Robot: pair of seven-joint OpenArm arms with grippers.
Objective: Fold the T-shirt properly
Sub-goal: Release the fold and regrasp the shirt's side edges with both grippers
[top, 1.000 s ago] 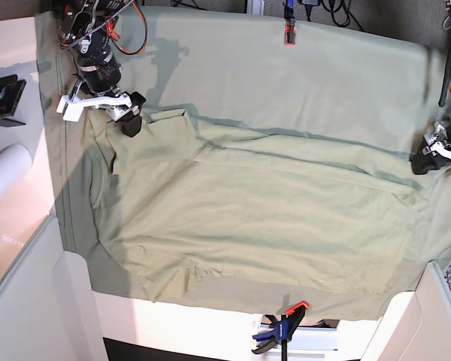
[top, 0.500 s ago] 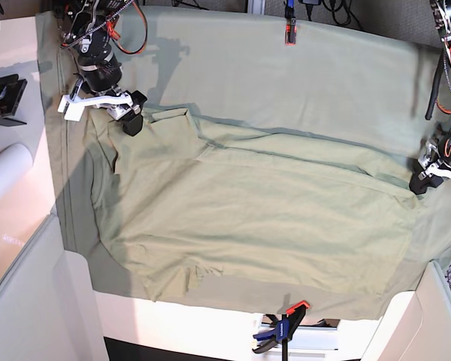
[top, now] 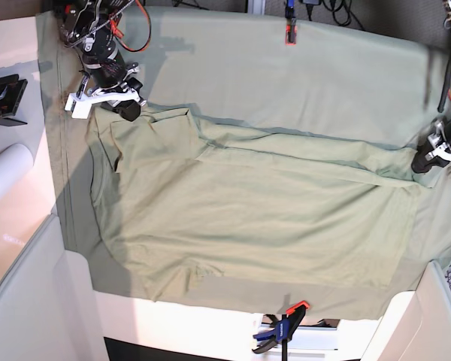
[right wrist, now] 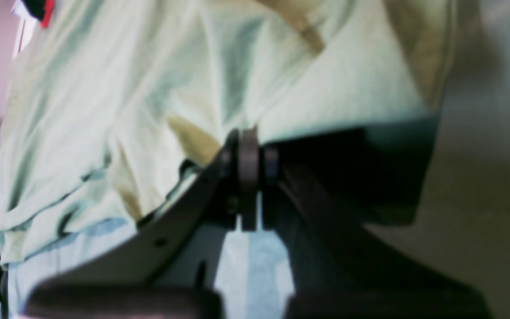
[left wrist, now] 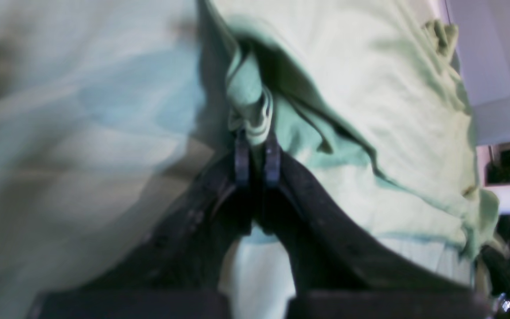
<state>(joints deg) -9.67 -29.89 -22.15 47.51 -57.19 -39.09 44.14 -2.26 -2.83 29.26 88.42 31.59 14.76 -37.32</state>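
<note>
The pale sage T-shirt [top: 255,218] lies spread and wrinkled on a greyer-green sheet [top: 301,75]. My right gripper [top: 128,111] is at the shirt's far-left corner. In the right wrist view its tips [right wrist: 249,153] are shut on the edge of the T-shirt [right wrist: 126,88]. My left gripper [top: 423,163] is at the shirt's far-right corner. The left wrist view shows it [left wrist: 253,150] shut on a bunched pinch of the T-shirt [left wrist: 392,88], which rises in a fold above the fingertips.
A red-and-black clamp [top: 289,31] holds the sheet at the far edge. A blue-and-orange clamp [top: 282,331] holds it at the near edge. A white roll [top: 4,177] and a black device [top: 4,98] lie on the left. Pale panels stand at both near corners.
Both grippers have closed on the shirt's far corners. The right gripper has shifted slightly up and left, drawing its corner along. The left gripper has risen a little.
</note>
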